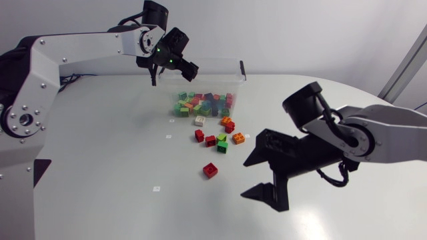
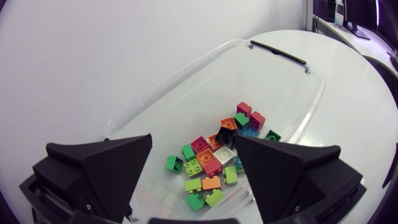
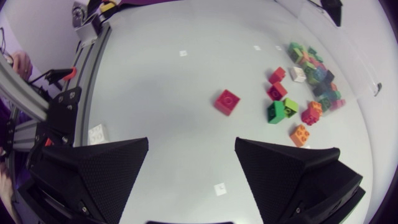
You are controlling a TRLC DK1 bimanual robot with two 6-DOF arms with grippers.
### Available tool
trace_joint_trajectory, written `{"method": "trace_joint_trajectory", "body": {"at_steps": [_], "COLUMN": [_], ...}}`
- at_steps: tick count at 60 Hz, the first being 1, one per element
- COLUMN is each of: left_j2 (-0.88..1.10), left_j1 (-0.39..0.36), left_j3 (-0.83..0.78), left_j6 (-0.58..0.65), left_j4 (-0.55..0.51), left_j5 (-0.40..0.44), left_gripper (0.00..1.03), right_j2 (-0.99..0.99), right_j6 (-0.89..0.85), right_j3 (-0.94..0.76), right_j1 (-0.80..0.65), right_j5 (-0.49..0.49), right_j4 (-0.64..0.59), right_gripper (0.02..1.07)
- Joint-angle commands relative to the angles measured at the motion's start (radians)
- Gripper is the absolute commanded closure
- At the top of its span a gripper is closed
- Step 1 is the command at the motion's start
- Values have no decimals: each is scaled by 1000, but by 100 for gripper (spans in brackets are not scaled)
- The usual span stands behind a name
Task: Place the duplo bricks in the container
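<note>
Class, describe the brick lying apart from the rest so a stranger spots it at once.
Find the clear container at the far side of the table, then the loose bricks before it. Beyond that cluster lies one red brick, alone, touching nothing, farthest from the container.

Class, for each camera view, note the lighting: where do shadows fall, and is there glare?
Head view: soft, even light; the lone red brick throws a faint shadow on the table. Left wrist view: the rim of the clear container catches pale highlights. Right wrist view: bright table, no hard glare; loose bricks cast short soft shadows.
</note>
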Motion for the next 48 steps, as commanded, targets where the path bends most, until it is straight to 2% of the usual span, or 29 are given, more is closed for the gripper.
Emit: {"method": "trace_joint_trajectory", "body": {"at_steps": [1,28,36,48], "left_j2": [-23,-256,-298,-362], "left_j1": [2,-2,-5,-5], "left_j3": [3,-305,-352,-406], "left_j6": [-17,46,54,61], "left_j4": [-11,-19,-19,-20], "left_j5": [-4,-21,-33,-47], "left_gripper": [5,5,5,5], "right_j2": [-17,66,83,107], "right_j6": [-74,-70,-67,-22], "right_j3": [-50,-120,-122,-96], "right_j1": [55,316,351,439], "right_j5": [-5,50,69,121], "right_j4": [-28,-32,-35,-45], "right_gripper": [7,7,12,12]}}
